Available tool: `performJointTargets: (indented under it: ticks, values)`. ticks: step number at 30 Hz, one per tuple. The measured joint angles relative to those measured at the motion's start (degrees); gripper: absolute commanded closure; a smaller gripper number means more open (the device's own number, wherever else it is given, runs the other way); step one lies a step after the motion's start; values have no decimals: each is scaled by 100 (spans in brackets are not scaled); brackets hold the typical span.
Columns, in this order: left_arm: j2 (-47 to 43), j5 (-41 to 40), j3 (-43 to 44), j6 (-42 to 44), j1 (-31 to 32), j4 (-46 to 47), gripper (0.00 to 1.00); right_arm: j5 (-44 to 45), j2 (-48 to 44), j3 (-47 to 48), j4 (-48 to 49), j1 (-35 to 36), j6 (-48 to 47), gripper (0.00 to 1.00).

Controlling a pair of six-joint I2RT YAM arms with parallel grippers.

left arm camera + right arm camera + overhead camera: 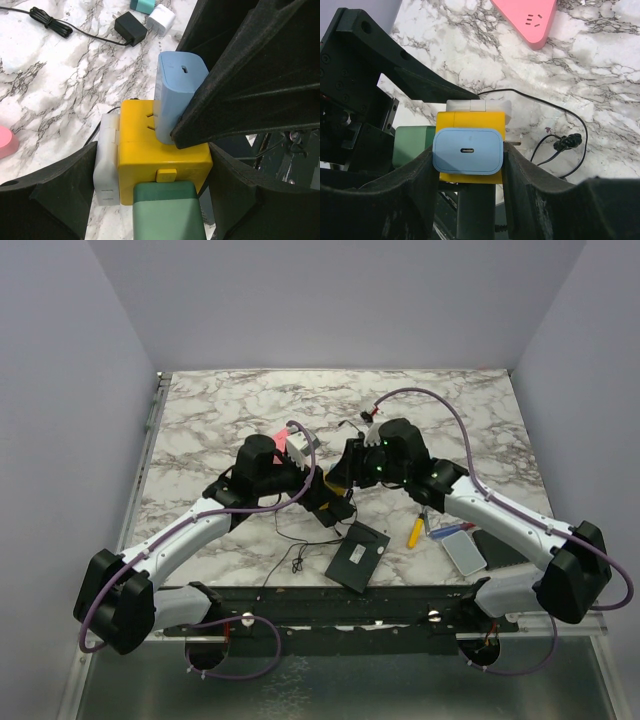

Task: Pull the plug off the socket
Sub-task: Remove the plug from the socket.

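A yellow cube socket (150,155) sits between my left gripper's (155,170) fingers, near the middle of the table. A light blue plug (175,90) is just off its top face. A green plug (167,210) fills the near face, and a white plug (106,165) the left side. My left gripper is shut on the socket, one finger against the white plug and the other against the cube's right corner. My right gripper (468,152) is shut on the blue plug (467,150), one finger on each of its short sides. The plug's base has come away from the socket (470,120).
A pink power strip (530,17) lies beyond the socket. A black adapter (131,27) with a bundled cable (567,142) and a white charger (161,19) lie nearby. Near the front edge lie a black box (357,557), a yellow tool (414,532) and a grey device (464,552).
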State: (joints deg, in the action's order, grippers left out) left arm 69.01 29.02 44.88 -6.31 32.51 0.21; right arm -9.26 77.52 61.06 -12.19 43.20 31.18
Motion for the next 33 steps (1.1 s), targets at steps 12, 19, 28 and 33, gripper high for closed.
performJointTargets:
  ticks: [12,19,28,33]
  values:
    - [2,-4,42,15,24,173,99,-1572,-2,-350,474,-793,691,100]
    - [9,-4,44,20,24,221,100,-1906,7,-501,723,-946,951,100]
    - [44,-42,44,17,24,234,100,-1851,22,-531,765,-953,977,100]
    - [90,-122,44,0,24,271,100,-1606,20,-531,754,-892,981,100]
